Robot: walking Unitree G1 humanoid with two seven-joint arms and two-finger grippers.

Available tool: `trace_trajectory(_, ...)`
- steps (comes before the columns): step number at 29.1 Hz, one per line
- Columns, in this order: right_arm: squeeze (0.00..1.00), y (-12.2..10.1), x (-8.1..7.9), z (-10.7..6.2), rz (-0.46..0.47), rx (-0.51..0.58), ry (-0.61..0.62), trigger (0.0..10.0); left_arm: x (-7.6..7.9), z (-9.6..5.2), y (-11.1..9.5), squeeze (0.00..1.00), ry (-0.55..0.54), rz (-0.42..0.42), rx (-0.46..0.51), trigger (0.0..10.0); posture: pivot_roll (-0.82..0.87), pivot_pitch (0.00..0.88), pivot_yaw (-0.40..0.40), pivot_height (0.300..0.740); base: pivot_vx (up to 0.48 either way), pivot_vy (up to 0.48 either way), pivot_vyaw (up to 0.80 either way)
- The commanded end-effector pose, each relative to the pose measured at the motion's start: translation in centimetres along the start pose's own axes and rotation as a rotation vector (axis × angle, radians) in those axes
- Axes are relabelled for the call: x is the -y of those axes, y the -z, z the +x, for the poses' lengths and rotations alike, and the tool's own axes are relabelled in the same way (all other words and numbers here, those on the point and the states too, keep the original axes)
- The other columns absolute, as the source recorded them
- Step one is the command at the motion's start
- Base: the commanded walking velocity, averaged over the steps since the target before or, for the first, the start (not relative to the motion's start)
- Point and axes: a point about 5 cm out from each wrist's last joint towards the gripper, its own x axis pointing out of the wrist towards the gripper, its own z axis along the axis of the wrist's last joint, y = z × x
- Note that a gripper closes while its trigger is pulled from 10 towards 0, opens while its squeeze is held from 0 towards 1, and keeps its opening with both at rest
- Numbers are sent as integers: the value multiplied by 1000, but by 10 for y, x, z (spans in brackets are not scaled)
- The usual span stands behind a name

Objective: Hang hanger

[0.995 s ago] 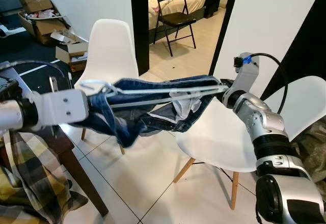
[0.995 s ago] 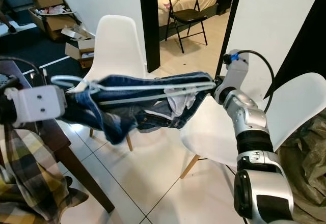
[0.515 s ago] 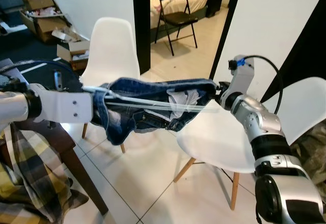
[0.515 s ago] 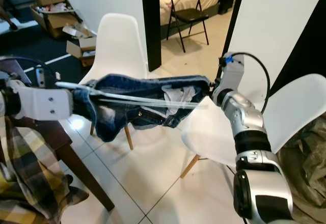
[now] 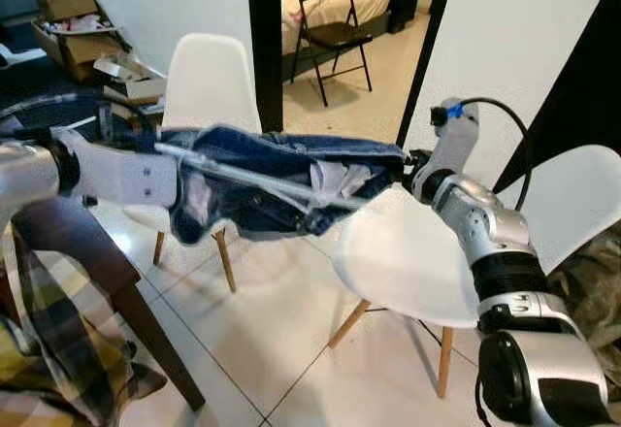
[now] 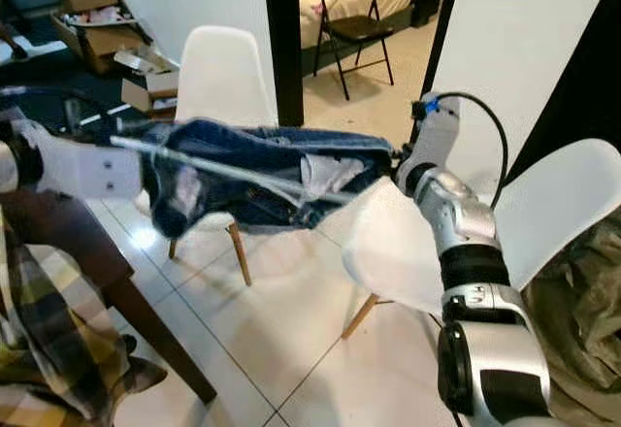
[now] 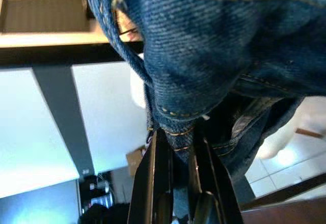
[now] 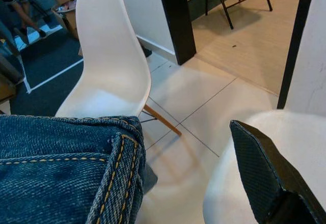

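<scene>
A: What is differing from a second ago?

B: The jeans (image 5: 281,180) on the white hanger (image 5: 254,180) are now sitting higher, and the hanger's bar is slanting down toward the right claw (image 5: 406,167).

A: Any containers?

B: Cardboard boxes (image 5: 66,2) by the far wall are holding loose papers.

A: Where is the hanger lying relative to the claws?

B: It is stretching between them, in the air above the white chairs (image 5: 406,262). The left claw (image 7: 175,183) is pinching the denim with its fingers nearly closed. For the right claw, I cannot tell the opening.
</scene>
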Motion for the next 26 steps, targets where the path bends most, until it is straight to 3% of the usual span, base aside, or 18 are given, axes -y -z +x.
trace_trajectory(1, 0, -4, 19, -6, 25, 16, 81, 10000, -2, -6, 22, 0, -29, -34, -128, 10000, 76, 48, -40, 740, 0, 0, 0)
trace_trajectory(9, 0, -6, 22, -6, 27, 15, 99, 10000, -4, -7, 29, 0, -95, -24, -169, 10000, 73, 46, -45, 740, 0, 0, 0)
trace_trajectory(15, 0, -8, 18, -5, 34, 14, 94, 10000, -4, -4, 33, 0, -86, 24, -185, 10000, 78, 44, -48, 740, 0, 0, 0)
trace_trajectory(19, 0, -17, 6, -6, 44, 9, 68, 10000, -9, -5, 43, 0, -71, 135, -272, 10000, 76, 42, -47, 740, 0, 0, 0)
trace_trajectory(26, 0, -26, -6, -8, 51, 8, 40, 10000, -8, -4, 49, 0, -80, 163, -315, 10000, 68, 45, -42, 740, 0, 0, 0)
